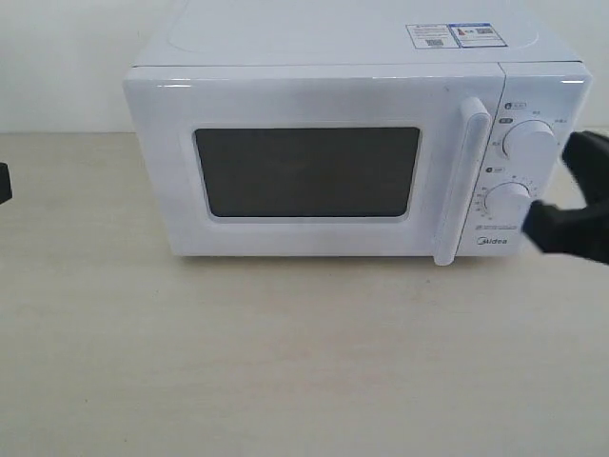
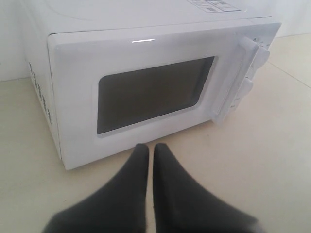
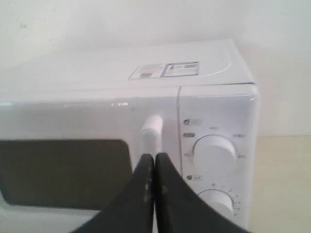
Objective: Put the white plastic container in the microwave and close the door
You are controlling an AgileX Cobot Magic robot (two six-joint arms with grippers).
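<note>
The white microwave (image 1: 162,105) stands at the back of the table with its door (image 1: 304,100) shut, dark window (image 1: 306,171) facing front. The white plastic container is out of view. My right gripper (image 1: 538,227) hangs shut in front of the control panel, right of the bar handle (image 1: 461,181). In the right wrist view its tips (image 3: 154,158) sit just below the handle (image 3: 151,133), apart from it. My left gripper (image 2: 151,148) is shut and holds nothing, hovering off to the left of the microwave. Only a dark sliver of the left arm (image 1: 3,183) shows at the exterior view's left edge.
Two round white dials (image 1: 529,141) (image 1: 507,203) sit on the panel right of the handle. Stickers (image 1: 455,35) lie on the microwave's top. The beige tabletop (image 1: 285,362) stretches in front, and a white wall (image 1: 57,57) stands behind.
</note>
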